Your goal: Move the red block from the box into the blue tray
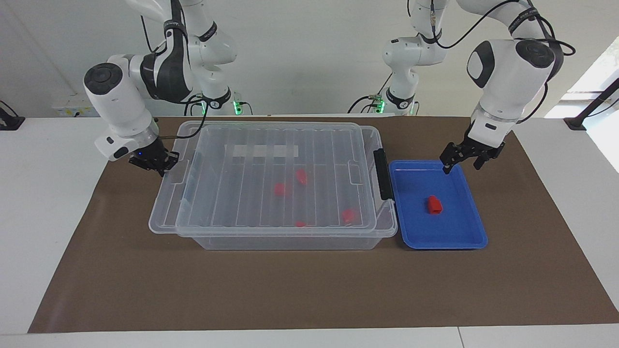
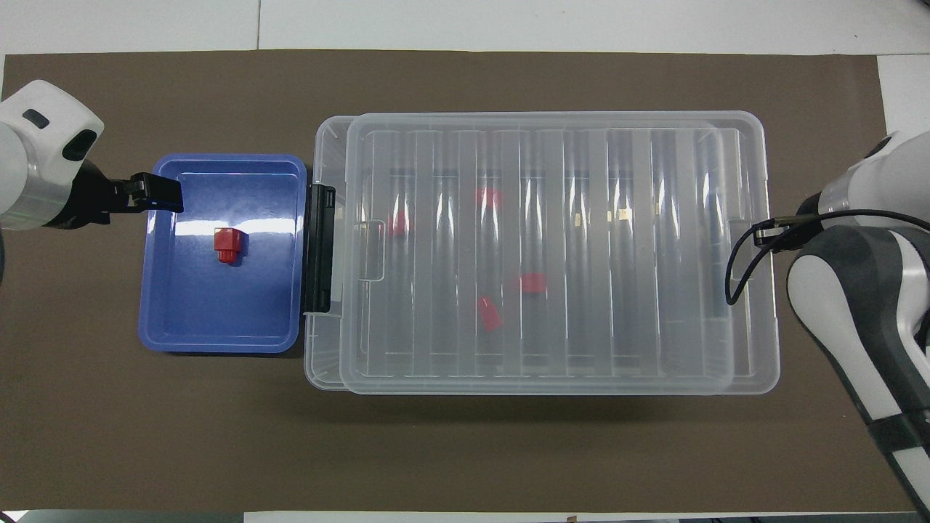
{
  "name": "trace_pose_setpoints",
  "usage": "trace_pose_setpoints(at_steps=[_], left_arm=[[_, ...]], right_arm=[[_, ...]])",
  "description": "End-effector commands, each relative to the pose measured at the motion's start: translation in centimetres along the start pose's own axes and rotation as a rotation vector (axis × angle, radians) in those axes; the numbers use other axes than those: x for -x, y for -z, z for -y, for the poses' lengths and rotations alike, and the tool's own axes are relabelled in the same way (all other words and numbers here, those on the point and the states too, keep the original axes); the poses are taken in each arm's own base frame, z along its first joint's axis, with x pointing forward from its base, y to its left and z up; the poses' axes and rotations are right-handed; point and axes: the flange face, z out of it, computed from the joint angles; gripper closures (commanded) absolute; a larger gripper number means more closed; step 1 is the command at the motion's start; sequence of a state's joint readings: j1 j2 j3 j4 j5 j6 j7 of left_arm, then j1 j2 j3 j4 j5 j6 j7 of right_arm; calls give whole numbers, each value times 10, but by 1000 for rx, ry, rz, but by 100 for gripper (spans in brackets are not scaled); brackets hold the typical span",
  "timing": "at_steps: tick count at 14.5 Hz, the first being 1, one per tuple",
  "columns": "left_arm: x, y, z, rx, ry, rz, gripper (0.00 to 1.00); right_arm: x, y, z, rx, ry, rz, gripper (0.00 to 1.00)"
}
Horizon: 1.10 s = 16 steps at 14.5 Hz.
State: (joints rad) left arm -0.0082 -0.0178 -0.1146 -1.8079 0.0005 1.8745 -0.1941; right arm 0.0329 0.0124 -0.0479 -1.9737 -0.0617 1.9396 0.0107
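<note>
My red block (image 1: 434, 205) sits in the blue tray (image 1: 471, 244), beside the box (image 1: 271, 241), toward my left arm's end of the bench. My left end effector (image 1: 463, 162) hangs released over the tray's edge. My right end effector (image 1: 155, 163) is moving by the box's corner; it is shut. 4 red pieces (image 1: 301, 177) remain inside.

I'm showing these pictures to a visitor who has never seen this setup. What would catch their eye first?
Probably the blue tray at the left arm's end of the table, with the red block lying in it and the left gripper open over its edge. Next, the big clear box beside it, lid on, several red pieces showing through. The right gripper is moving at the box's other end.
</note>
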Motion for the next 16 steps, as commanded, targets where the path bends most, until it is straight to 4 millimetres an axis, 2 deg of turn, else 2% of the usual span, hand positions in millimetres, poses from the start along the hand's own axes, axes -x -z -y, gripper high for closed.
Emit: trace_pose_setpoints(at_steps=[1, 3, 6, 11, 13, 16], left_arm=[[11, 23, 2, -11, 15, 12, 0], [19, 35, 8, -15, 18, 12, 0], [25, 36, 11, -22, 23, 43, 0], [22, 39, 19, -8, 39, 36, 0], [20, 41, 24, 8, 53, 33, 0], [19, 41, 23, 5, 51, 29, 0]], right_arm=[[7, -1, 15, -11, -24, -14, 100], [7, -2, 17, -10, -25, -11, 100], [8, -1, 22, -12, -20, -13, 100], [9, -5, 24, -11, -27, -5, 100], [6, 1, 21, -12, -28, -2, 100], [-4, 30, 13, -10, -26, 26, 100]])
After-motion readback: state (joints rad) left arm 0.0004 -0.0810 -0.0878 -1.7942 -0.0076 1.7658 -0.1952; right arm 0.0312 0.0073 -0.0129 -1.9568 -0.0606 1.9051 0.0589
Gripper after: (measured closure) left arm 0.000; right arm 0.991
